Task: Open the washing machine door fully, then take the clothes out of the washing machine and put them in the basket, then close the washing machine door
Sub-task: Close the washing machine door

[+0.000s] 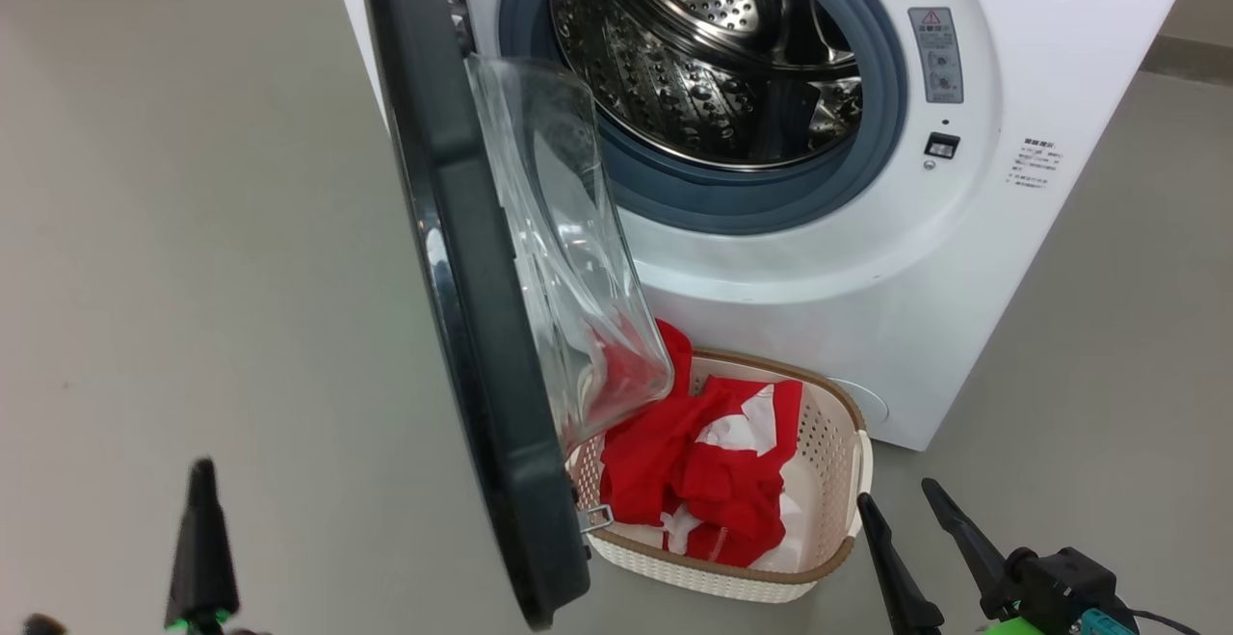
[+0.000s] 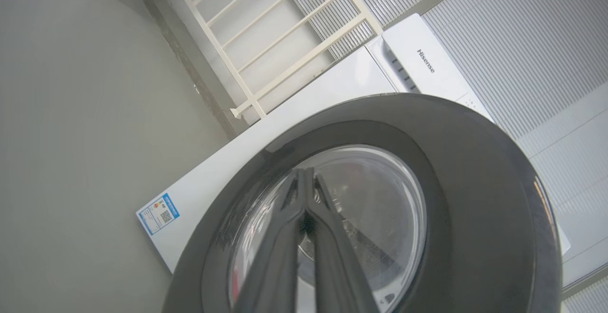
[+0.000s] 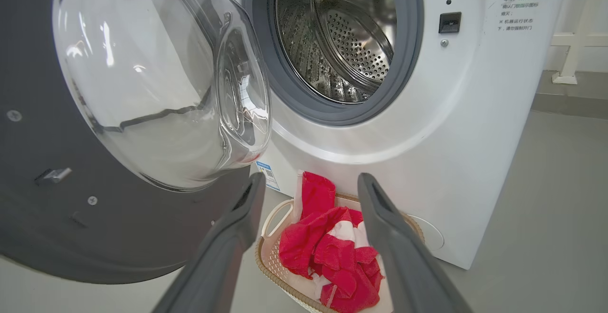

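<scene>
Two steps down: clothes are in the basket, drum looks empty. Door hangs open, so closing it is what's left. My left pincer is pinched shut on nothing, facing it; right pincer is wide.

Clothes are red with white patches; basket cream, perforated, brown-rimmed.

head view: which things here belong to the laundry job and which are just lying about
Job: washing machine, washing machine door, red clothes, basket.
Just there: grey floor.
</scene>
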You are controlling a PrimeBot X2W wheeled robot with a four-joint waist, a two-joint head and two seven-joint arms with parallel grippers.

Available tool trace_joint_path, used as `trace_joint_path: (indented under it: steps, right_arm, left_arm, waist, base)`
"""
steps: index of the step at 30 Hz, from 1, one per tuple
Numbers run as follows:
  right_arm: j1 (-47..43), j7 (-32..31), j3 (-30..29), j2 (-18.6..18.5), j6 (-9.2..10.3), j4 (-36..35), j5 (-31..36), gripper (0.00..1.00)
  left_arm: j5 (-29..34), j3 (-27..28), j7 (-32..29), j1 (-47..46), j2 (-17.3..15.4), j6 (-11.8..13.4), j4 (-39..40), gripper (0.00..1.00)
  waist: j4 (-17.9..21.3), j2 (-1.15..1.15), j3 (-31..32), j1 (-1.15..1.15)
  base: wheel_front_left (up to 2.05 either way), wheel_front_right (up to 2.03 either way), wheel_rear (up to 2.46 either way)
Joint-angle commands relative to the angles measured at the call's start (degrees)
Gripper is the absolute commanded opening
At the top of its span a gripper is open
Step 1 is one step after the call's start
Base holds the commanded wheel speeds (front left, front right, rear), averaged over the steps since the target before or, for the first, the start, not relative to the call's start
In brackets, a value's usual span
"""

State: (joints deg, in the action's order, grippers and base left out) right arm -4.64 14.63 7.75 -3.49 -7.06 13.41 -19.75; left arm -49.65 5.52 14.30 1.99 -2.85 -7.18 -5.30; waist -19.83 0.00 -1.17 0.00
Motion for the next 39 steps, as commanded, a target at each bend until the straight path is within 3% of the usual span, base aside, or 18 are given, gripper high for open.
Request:
trace_joint_path:
  steps: [1, 5, 7, 10, 13, 17, 25, 39]
  right_arm:
    - [1.2, 0.4, 1.2, -0.4, -0.43, -1.2, 0.0, 1.00]
    - [1.6, 0.4, 1.2, -0.4, -0.43, -1.2, 0.0, 1.00]
    - [1.8, 0.4, 1.0, -0.4, -0.43, -1.3, 0.0, 1.00]
    - [2.1, 0.4, 1.0, -0.3, -0.43, -1.3, 0.2, 1.00]
    - [2.5, 0.4, 0.9, -0.3, -0.43, -1.3, 0.2, 1.00]
    - [3.0, 0.4, 0.9, -0.2, -0.43, -1.3, 0.3, 1.00]
    - [4.0, 0.4, 0.6, -0.1, -0.43, -1.5, 0.4, 1.00]
    - [6.0, 0.4, 0.0, 0.1, -0.43, -2.2, 1.0, 1.00]
  left_arm:
    - [-4.8, 2.0, 0.7, -3.2, -0.9, -0.3, 2.4, 0.00]
    - [-28.3, 0.3, -0.1, -4.3, -3.7, -0.3, 5.8, 0.00]
    - [-38.4, 1.0, -4.2, -4.6, -4.9, -0.3, 7.5, 0.00]
    - [-50.7, 3.1, -15.7, -4.7, -5.5, -0.3, 8.0, 0.00]
    - [-57.7, 3.8, -29.9, -4.1, -6.3, -0.3, 6.5, 0.00]
    - [-58.3, 5.4, -42.5, -3.7, -7.1, -0.3, 5.6, 0.00]
    - [-53.4, 6.1, -56.7, -4.0, -5.2, -0.3, 5.3, 0.00]
    - [-46.7, 4.1, -59.6, -6.0, -0.8, -0.3, 9.7, 0.00]
  waist:
    - [0.4, 0.00, -0.4, 0.00]
    - [1.4, 0.00, -1.2, 0.00]
    - [1.9, 0.00, -1.6, 0.00]
    - [2.7, 0.00, -2.3, 0.00]
    - [3.4, 0.00, -2.7, 0.00]
    - [4.4, 0.00, -3.4, 0.00]
    - [6.5, 0.00, -4.9, 0.00]
    - [12.2, 0.00, -7.4, 0.00]
  base:
    - [0.00, 0.00, 0.00]
    - [0.00, 0.00, 0.00]
    - [0.00, 0.00, 0.00]
    - [0.00, 0.00, 0.00]
    - [0.00, 0.00, 0.00]
    - [0.00, 0.00, 0.00]
    - [0.00, 0.00, 0.00]
    - [0.00, 0.00, 0.00]
